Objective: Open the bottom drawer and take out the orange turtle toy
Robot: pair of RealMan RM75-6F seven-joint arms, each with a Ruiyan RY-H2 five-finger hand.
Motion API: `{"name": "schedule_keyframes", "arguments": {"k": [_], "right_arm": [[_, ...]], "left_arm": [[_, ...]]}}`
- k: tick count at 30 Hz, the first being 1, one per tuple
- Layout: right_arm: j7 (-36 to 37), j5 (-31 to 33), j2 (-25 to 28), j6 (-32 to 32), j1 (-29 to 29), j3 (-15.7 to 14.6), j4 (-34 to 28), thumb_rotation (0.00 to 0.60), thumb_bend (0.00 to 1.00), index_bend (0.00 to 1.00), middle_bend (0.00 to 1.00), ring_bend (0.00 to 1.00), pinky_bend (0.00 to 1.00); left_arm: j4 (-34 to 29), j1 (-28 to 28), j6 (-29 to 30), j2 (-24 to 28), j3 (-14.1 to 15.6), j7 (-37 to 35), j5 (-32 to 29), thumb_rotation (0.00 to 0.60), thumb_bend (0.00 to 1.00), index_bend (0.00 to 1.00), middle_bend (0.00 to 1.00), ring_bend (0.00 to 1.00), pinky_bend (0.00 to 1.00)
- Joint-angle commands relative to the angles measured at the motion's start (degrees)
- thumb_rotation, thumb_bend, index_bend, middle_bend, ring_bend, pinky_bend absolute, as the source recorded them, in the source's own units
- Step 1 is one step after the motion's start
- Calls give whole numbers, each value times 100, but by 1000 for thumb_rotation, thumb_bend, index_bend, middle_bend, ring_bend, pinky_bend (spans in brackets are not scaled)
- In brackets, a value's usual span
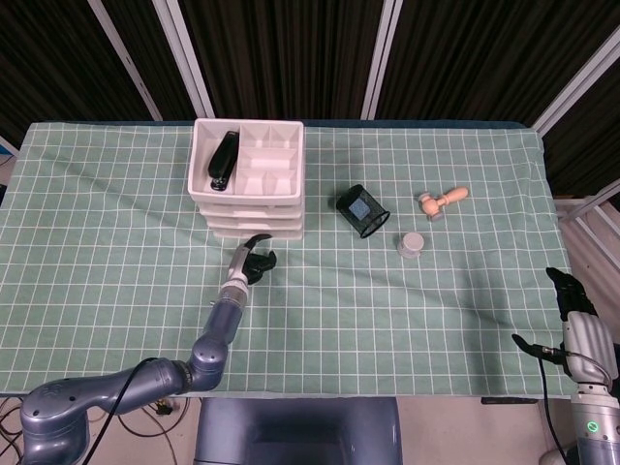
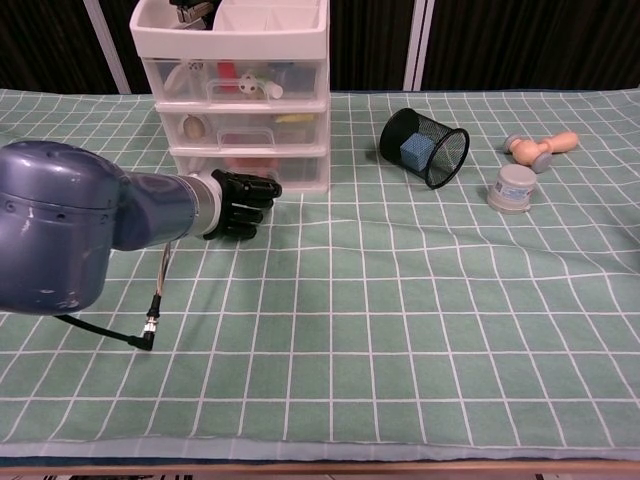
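A white three-drawer unit (image 1: pixel 250 184) (image 2: pixel 238 95) stands at the back left of the table, all drawers closed. Something orange-pink shows dimly through the clear front of the bottom drawer (image 2: pixel 255 168); I cannot tell its shape. My left hand (image 1: pixel 254 260) (image 2: pixel 240 202) hovers right in front of the bottom drawer, fingers partly curled with nothing in them, tips close to the drawer front. My right hand (image 1: pixel 573 294) hangs at the table's right edge, far from the drawers, fingers pointing forward and holding nothing.
A tipped black mesh cup (image 1: pixel 363 211) (image 2: pixel 425 146) with a blue block inside lies right of the drawers. A small grey jar (image 1: pixel 411 244) (image 2: pixel 512 189) and a wooden mallet toy (image 1: pixel 441 201) (image 2: pixel 538 148) lie further right. A black stapler (image 1: pixel 224 159) sits in the top tray.
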Motion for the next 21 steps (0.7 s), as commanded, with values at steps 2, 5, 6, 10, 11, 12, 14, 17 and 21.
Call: {"name": "schedule_keyframes", "arguments": {"k": [2, 5, 6, 10, 11, 12, 14, 17, 21], "right_arm": [[3, 6, 2, -3, -1, 2, -6, 600, 104, 0, 96, 0, 184], [14, 20, 8, -13, -2, 4, -20, 600, 104, 0, 96, 0, 184], [16, 23, 10, -14, -2, 4, -23, 600, 105, 0, 96, 0, 184], [22, 33, 13, -25, -1, 6, -32, 600, 106, 0, 96, 0, 184], [22, 32, 14, -23, -1, 6, -31, 600, 105, 0, 96, 0, 184], [20, 31, 13, -22, -1, 6, -30, 600, 105, 0, 96, 0, 184], [21, 33, 13, -24, -2, 6, -34, 600, 105, 0, 96, 0, 185], [20, 36, 17, -26, -2, 6, -43, 600, 106, 0, 96, 0, 184], [30, 43, 18, -30, -7, 3, -58, 600, 105, 0, 96, 0, 185]], "left_arm": [[70, -21, -82, -54, -21, -59, 83, 600, 575, 203, 1000, 1000, 1000], [91, -26, -123, -65, -13, -63, 102, 600, 575, 228, 1000, 1000, 1000], [90, -23, -129, -65, -8, -63, 106, 600, 575, 237, 1000, 1000, 1000], [45, 5, -146, -50, 21, -59, 113, 600, 575, 260, 1000, 1000, 1000], [22, 17, -147, -42, 31, -59, 115, 600, 575, 262, 1000, 1000, 1000], [-8, 32, -142, -34, 40, -61, 120, 600, 575, 265, 1000, 1000, 1000], [-87, 67, -137, -11, 61, -67, 126, 600, 575, 267, 1000, 1000, 1000], [-237, 129, -109, 34, 109, -72, 178, 600, 575, 273, 1000, 1000, 1000], [-512, 258, -15, 100, 185, -119, 287, 600, 575, 276, 1000, 1000, 1000]]}}
